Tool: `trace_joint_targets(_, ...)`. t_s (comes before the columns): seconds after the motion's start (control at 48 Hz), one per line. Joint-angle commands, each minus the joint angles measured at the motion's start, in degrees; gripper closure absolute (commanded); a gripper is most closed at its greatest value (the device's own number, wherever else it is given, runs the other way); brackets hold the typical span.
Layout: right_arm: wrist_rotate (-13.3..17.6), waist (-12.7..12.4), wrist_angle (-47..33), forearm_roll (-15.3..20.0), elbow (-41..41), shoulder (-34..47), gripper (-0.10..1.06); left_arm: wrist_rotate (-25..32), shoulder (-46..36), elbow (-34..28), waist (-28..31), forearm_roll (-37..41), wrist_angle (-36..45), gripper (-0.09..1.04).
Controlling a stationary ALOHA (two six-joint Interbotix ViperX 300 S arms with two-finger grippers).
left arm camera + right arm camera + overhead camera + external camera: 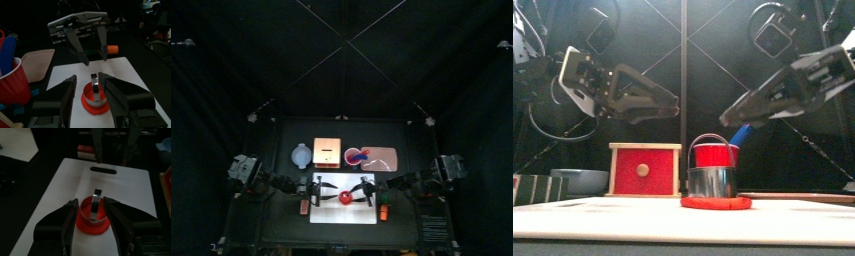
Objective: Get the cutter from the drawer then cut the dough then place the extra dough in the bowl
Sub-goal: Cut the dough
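The round metal cutter (pixel 711 181) stands upright on the flat red dough disc (pixel 716 202), its wire handle arching above the ring. On my top feed, the dough sits at the middle of the white cutting board (pixel 329 212), which lies at the table's front.

Neither gripper has hold of anything. The left gripper (pixel 671 106) hangs at 9 o'clock from the cutter and the right gripper (pixel 730 117) at 3 o'clock. Both are raised off the board and tilted down toward it. In each wrist feed I see the jaws spread wide, with the cutter and dough framed in the gap and nothing touching them. From the left wrist I also see the right gripper's two fingers (pixel 77 47) parted above the far end of the board.

Beyond the board, the pale wooden box (pixel 325 152) is at 11 o'clock from the cutter. Its red drawer front (pixel 644 170) looks flush with the frame. The blue-grey bowl (pixel 301 155) sits just beside the box, on its 9 o'clock side. At 1 o'clock lies the pink tray (pixel 388 157), and just beside it, on its 9 o'clock side, stands the red cup (pixel 718 155) with a blue toy knife (pixel 743 133) leaning out of it.

One small orange toy (pixel 305 205) lies off the board's edge at 8 o'clock. Another orange toy (pixel 385 211) lies at 4 o'clock; I can't make out what either is.
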Motion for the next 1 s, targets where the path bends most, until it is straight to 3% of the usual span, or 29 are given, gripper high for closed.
trace_joint_targets(0.021,-5.54,5.27,-7.56,12.39,0.00,2.99,0.16,0.00,1.05,-1.14,-0.35,-0.62,-0.88,0.15)
trace_joint_targets(0.125,-7.65,8.17,-10.02,18.19,-0.26,4.57,0.16,-0.09,2.64,-2.37,-0.53,-0.70,-0.88,0.15)
trace_joint_targets(0.333,-7.47,9.76,-10.37,20.48,0.00,4.66,0.16,-0.09,5.19,-4.57,-0.53,-0.70,-0.88,0.15)
trace_joint_targets(1.0,-7.82,8.35,-5.54,20.57,-2.29,5.27,0.16,-1.14,8.44,-7.73,0.00,-2.11,3.34,0.16)
